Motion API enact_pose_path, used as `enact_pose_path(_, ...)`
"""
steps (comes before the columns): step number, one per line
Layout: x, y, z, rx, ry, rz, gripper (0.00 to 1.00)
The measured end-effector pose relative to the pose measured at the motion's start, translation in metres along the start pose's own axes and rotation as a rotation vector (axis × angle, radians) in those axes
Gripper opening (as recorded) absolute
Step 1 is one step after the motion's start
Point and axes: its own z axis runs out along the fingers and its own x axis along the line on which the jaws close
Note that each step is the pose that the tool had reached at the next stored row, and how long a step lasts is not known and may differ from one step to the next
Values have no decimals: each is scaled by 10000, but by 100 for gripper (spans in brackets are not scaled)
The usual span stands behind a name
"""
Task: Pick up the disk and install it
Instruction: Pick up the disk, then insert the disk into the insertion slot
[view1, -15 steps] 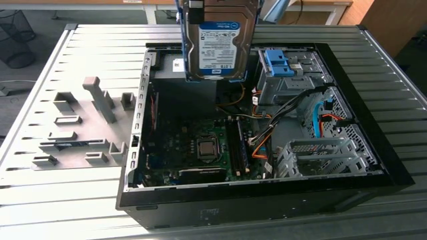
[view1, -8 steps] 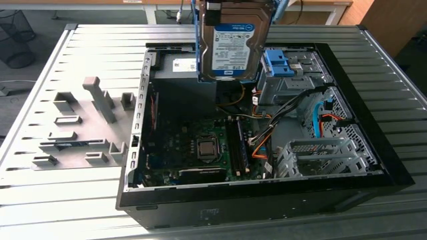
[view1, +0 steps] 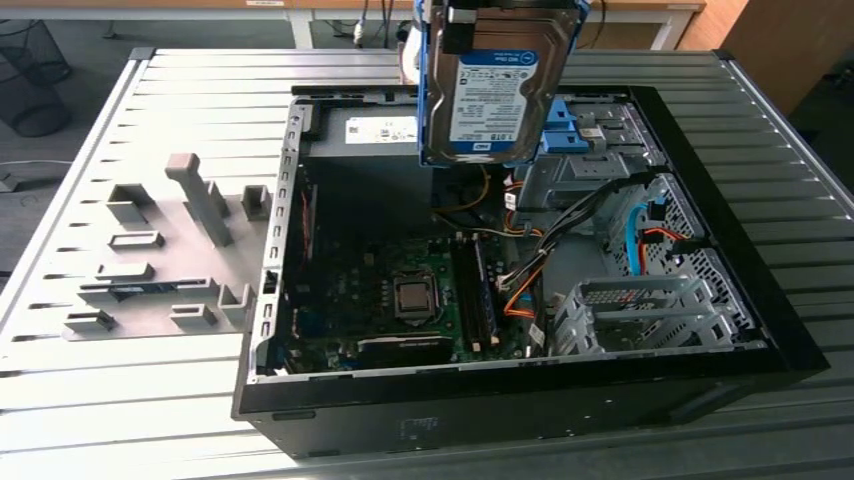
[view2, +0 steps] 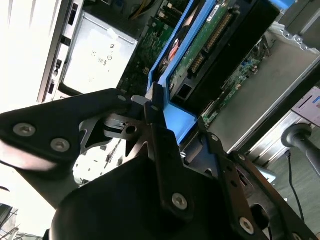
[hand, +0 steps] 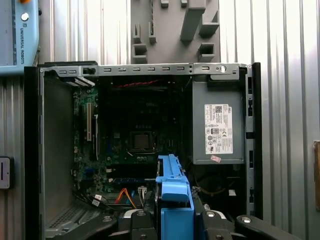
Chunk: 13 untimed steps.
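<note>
Above the open case (view1: 534, 410) with its motherboard (view1: 387, 290), the disk (view1: 491, 85) in clenched jaws.

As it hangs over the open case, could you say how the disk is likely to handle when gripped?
The disk looks a rigid metal slab, so probably stiff and fairly heavy for its size. The gripper clamps its blue plastic rails, which may flex or slip slightly. Its exposed circuit board suggests fragility.

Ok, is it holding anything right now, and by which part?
Yes: the disk, held upright above the open computer case. The jaws are shut on the blue rail at its upper end.
</note>
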Motion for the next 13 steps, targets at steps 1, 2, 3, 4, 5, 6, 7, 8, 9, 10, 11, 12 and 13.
enact_pose_path(1,0,0,0,0,0,0,36)
enact_pose_path(2,0,0,0,0,0,1,36)
enact_pose_path(3,0,0,0,0,0,1,36)
enact_pose_path(4,-1,0,0,0,1,1,36)
enact_pose_path(5,-1,0,0,0,2,1,36)
enact_pose_path(6,-1,0,0,0,2,1,36)
enact_pose_path(7,-1,0,0,0,4,0,36)
enact_pose_path(8,-1,-1,0,0,5,0,36)
enact_pose_path(9,-1,-1,0,0,5,0,36)
enact_pose_path(10,-1,-1,0,0,6,0,36)
enact_pose_path(11,-1,0,0,0,6,1,36)
enact_pose_path(12,0,0,0,0,6,1,36)
enact_pose_path(13,1,0,0,0,6,2,36)
